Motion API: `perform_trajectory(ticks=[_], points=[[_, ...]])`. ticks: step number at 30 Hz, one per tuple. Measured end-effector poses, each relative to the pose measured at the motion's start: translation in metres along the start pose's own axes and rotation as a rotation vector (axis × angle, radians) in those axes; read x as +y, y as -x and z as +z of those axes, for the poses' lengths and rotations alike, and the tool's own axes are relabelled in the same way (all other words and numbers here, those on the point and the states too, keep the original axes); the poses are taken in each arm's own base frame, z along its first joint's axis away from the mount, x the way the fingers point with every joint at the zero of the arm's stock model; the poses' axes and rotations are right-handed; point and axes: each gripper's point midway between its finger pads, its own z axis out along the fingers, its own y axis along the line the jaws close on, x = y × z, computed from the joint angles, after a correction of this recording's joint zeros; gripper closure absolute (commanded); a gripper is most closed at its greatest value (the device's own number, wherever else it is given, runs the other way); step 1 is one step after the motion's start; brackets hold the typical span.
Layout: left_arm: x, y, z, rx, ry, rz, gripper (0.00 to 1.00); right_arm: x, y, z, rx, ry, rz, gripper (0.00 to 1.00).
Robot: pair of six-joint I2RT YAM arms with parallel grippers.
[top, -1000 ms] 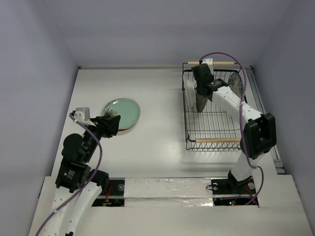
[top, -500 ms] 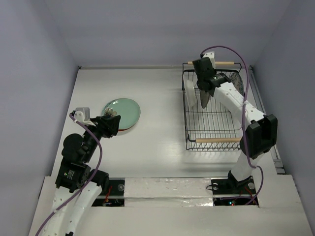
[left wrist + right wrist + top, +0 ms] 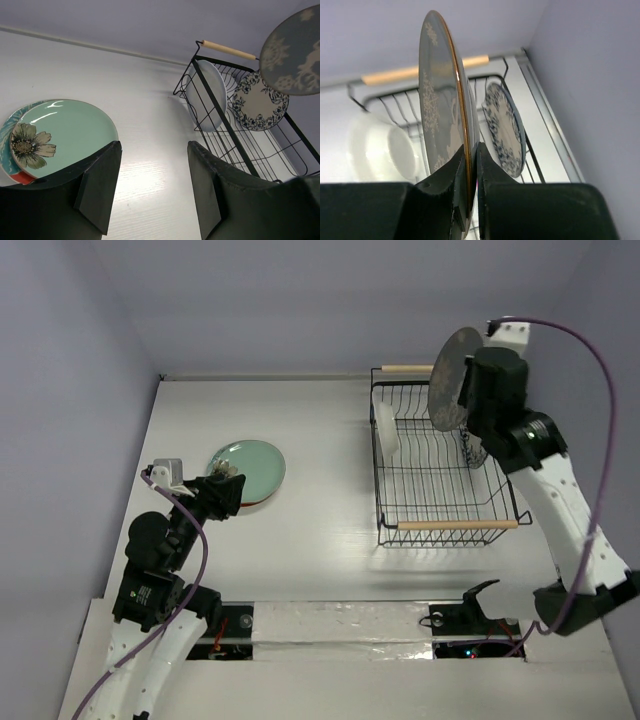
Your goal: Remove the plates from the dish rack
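My right gripper [image 3: 463, 390] is shut on the rim of a grey-brown speckled plate [image 3: 450, 378], holding it on edge in the air above the far end of the black wire dish rack [image 3: 440, 502]. In the right wrist view the plate [image 3: 440, 85] is pinched between the gripper's [image 3: 470, 152] fingers. A white plate [image 3: 386, 430] and a blue floral plate [image 3: 504, 129] stand upright in the rack. A teal-green plate [image 3: 248, 466] lies on a teal-and-red plate [image 3: 11, 162] on the table at left. My left gripper [image 3: 154, 150] hovers open and holds nothing beside that stack.
The rack has wooden rod handles, one at the near end [image 3: 445, 525] and one at the far end [image 3: 405, 368]. A metal rail [image 3: 528, 455] runs along the table's right edge beside the rack. Walls enclose the table on three sides.
My right arm has lifted the grey-brown speckled plate up out of the rack and swung to the right. The left arm has not moved.
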Motion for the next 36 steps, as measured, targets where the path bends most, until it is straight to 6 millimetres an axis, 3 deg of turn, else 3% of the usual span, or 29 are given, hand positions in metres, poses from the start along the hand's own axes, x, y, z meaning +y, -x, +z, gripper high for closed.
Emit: perform_trajectory(ticks=[3, 6, 8, 11, 16, 21, 23, 26, 29, 36], points=[[0.0, 0.0, 0.0, 0.0, 0.0, 0.0, 0.48, -0.007, 0.029, -0.029, -0.085, 0.095, 0.116, 1.0], [0.0, 0.0, 0.0, 0.0, 0.0, 0.0, 0.48, 0.005, 0.051, -0.048, -0.149, 0.229, 0.231, 1.0], [0.0, 0.0, 0.0, 0.0, 0.0, 0.0, 0.48, 0.027, 0.061, -0.054, -0.172, 0.343, 0.302, 1.0], [0.0, 0.0, 0.0, 0.0, 0.0, 0.0, 0.48, 0.077, 0.06, -0.054, -0.151, 0.514, 0.371, 1.0], [0.002, 0.001, 0.0, -0.004, 0.008, 0.0, 0.47, 0.19, 0.018, -0.044, 0.011, 0.763, 0.405, 1.0], [0.003, 0.001, 0.0, -0.006, 0.011, 0.0, 0.46, 0.297, -0.061, -0.048, 0.226, 0.915, 0.366, 1.0], [0.003, 0.001, 0.0, -0.006, 0.011, 0.0, 0.46, 0.33, -0.094, -0.05, 0.307, 0.951, 0.356, 1.0], [0.003, 0.001, 0.0, -0.006, 0.011, 0.0, 0.46, 0.365, -0.136, -0.054, 0.406, 0.982, 0.364, 1.0], [0.002, 0.001, 0.0, -0.006, 0.011, 0.0, 0.45, 0.387, -0.163, -0.056, 0.484, 1.003, 0.404, 1.0], [0.002, 0.002, -0.001, -0.009, 0.009, 0.0, 0.45, 0.416, -0.184, -0.047, 0.549, 1.029, 0.527, 1.0]])
